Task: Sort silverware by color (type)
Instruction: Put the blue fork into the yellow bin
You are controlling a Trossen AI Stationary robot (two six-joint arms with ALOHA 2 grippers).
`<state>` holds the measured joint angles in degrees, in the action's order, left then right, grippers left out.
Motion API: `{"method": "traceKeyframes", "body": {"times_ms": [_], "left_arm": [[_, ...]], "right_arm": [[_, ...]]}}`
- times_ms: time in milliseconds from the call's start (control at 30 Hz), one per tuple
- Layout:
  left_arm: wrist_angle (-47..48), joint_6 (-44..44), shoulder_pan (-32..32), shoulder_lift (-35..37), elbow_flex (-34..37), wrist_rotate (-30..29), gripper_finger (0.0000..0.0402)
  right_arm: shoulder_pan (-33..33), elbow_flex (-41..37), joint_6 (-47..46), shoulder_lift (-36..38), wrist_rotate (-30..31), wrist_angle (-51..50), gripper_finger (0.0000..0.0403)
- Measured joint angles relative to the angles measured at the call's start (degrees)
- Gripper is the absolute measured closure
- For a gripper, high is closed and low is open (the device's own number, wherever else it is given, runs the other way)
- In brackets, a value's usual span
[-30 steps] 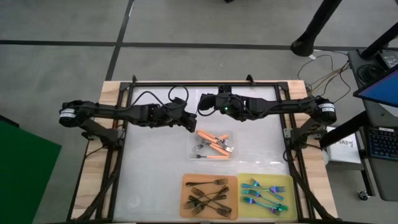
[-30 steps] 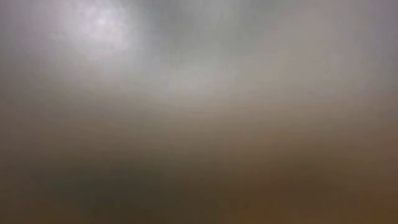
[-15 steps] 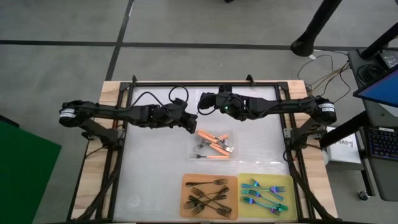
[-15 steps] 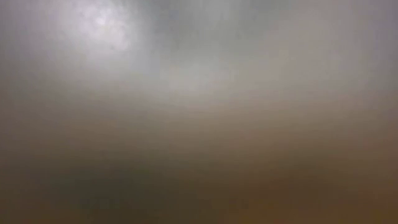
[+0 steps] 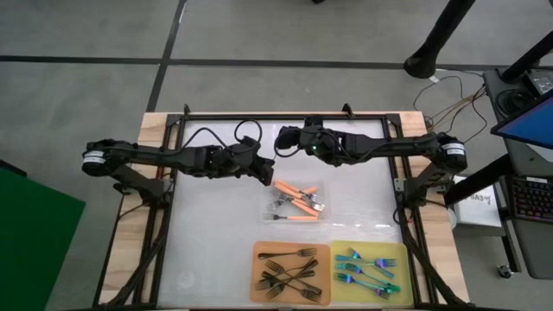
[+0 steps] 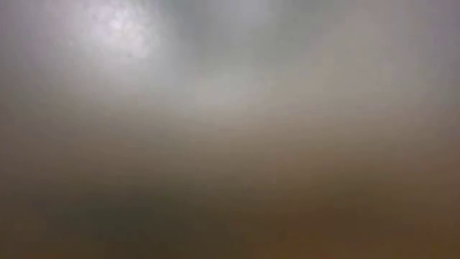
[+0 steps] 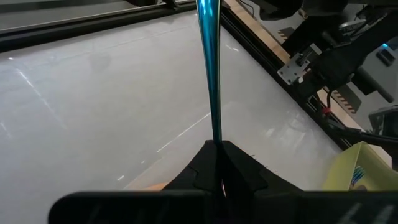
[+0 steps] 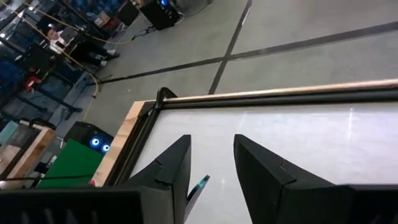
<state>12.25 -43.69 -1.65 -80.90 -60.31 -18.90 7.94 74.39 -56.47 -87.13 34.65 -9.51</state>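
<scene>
High view: both arms reach toward the middle of the white counter [image 5: 216, 242] at its far side. The left gripper [image 5: 266, 169] and the right gripper [image 5: 282, 141] sit close together there, too small to read. Just nearer lies a clear tray [image 5: 294, 201] holding the orange-handled forks [image 5: 295, 193]. At the near edge an orange tray [image 5: 257, 252] carries the black forks [image 5: 289, 273], and beside it a yellow tray [image 5: 399, 253] carries the iridescent forks [image 5: 367, 272].

Low view: nothing but a grey-brown blur; no object can be made out.

Left wrist view: the left gripper's fingers [image 7: 231, 163] are clenched on a teal fork handle [image 7: 209, 68], which runs straight away from them and is cut off by the picture's edge, so its tines are hidden. A corner of the yellow tray [image 7: 348, 171] shows at one side, mostly cropped.

Right wrist view: the right gripper's fingers [image 8: 177, 163] stand apart with nothing gripped. A small teal tip [image 8: 199, 184] peeks beside one finger, the rest hidden. Past the counter's wooden rim [image 8: 261, 93] lies the floor, and a person [image 8: 56, 38] shows far off, hard to make out.
</scene>
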Motion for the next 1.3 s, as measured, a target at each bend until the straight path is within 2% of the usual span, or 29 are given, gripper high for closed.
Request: {"method": "traceKeyframes", "body": {"times_ms": [467, 600, 767, 1033, 1100, 1167, 1300], "left_arm": [[-0.3, 1.2, 0.0, 0.0, 0.0, -1.1, 0.0400], [1.3, 1.2, 0.0, -0.1, 0.0, -1.5, 0.0400], [0.3, 1.2, -0.2, 0.1, -0.1, -5.8, 0.0400], [0.4, 1.2, -0.5, 0.0, -0.1, -6.3, 0.0401], [0.8, 1.3, -0.5, 0.0, -0.1, -5.8, 0.0401], [1.5, 2.7, -0.5, 0.2, 0.0, -3.7, 0.0401], [3.6, 6.2, 0.0, 0.7, 0.0, 1.5, 0.0401]], "right_arm": [[0.1, 0.2, -5.3, -4.8, -2.6, 1.5, 0.0301], [0.1, 0.7, -5.6, -5.4, -4.5, 2.2, 0.0326], [-0.1, 1.3, -1.0, -5.2, -7.8, 0.7, 0.0385], [0.0, 3.2, 2.8, -4.5, -11.8, 0.4, 0.0395], [0.0, 3.5, 4.1, -4.3, -14.5, -0.6, 0.0395], [0.2, 4.6, 6.6, -4.1, -19.9, -3.6, 0.0395], [0.2, 5.8, 8.9, -3.9, -27.6, -15.4, 0.0395]]}}
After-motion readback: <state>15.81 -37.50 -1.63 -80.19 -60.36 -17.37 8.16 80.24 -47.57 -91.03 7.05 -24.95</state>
